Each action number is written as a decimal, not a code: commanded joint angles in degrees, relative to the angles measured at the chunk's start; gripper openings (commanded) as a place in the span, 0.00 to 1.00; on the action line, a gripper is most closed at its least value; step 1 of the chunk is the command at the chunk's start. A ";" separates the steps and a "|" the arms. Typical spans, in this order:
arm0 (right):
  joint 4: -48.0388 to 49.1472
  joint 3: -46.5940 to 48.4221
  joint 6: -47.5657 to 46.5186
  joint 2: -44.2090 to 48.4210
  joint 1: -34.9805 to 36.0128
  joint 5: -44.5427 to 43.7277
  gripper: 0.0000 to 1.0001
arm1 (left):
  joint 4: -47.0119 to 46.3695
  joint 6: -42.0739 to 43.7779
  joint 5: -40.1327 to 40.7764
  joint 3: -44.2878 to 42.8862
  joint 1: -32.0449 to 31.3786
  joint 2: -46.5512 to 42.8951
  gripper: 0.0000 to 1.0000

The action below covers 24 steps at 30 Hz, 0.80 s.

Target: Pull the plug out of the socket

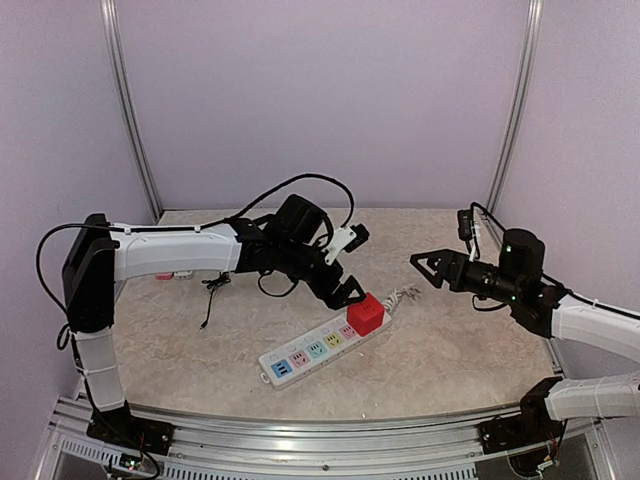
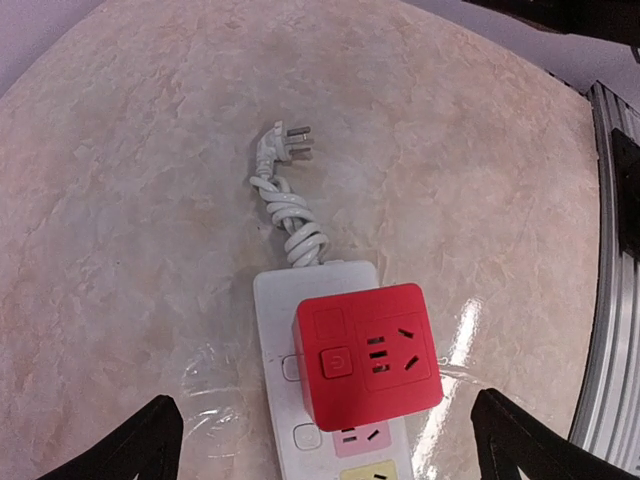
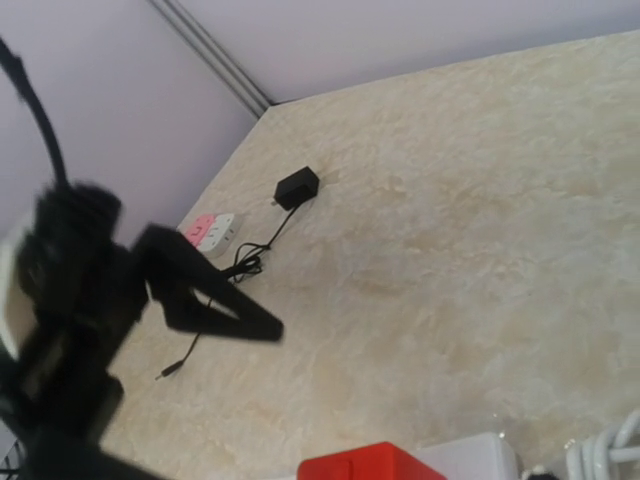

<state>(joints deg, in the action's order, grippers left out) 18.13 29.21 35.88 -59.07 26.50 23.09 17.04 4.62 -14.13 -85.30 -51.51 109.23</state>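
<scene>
The plug (image 1: 366, 314) is a red cube with a power button and an outlet face on top, seated on the end of the socket (image 1: 315, 348). That socket is a long white strip with pastel outlet faces lying diagonally on the table. In the left wrist view the plug (image 2: 367, 352) sits on the socket (image 2: 285, 300), with pink and yellow faces showing below it. My left gripper (image 1: 345, 292) hovers just over the plug, open, its black fingertips (image 2: 150, 440) wide on either side and touching nothing. My right gripper (image 1: 425, 265) hangs open and empty to the right, well apart from the plug (image 3: 370, 465).
The socket's white cord (image 2: 295, 225) is coiled and ends in a loose three-pin plug (image 2: 285, 145) on the table. A black adapter (image 3: 297, 187) with a thin black cable and a small pink-and-white piece (image 3: 208, 230) lie at the far left. An aluminium rail (image 1: 320, 425) runs along the near edge.
</scene>
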 commanded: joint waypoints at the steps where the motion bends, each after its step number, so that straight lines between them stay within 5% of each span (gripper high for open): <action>1: -1.62 -1.55 -0.49 1.62 -1.56 0.13 0.88 | 5.50 1.20 2.98 -5.21 -3.42 4.88 0.99; 6: -1.08 -2.35 -0.19 1.58 -1.76 0.58 0.88 | 8.42 1.31 5.17 -10.26 -5.49 10.15 0.98; 15: -0.99 -2.55 -0.38 1.40 -2.14 1.09 0.88 | 11.73 1.50 8.35 -14.89 -6.06 15.59 0.83; 24: 0.94 -3.37 0.76 -0.32 -2.24 1.78 0.88 | 13.52 1.17 10.59 -18.16 -6.05 18.19 0.56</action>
<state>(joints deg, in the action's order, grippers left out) 17.80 26.89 36.07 -58.78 24.93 24.36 29.30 5.69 -5.52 -101.06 -57.45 125.43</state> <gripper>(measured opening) 0.881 0.630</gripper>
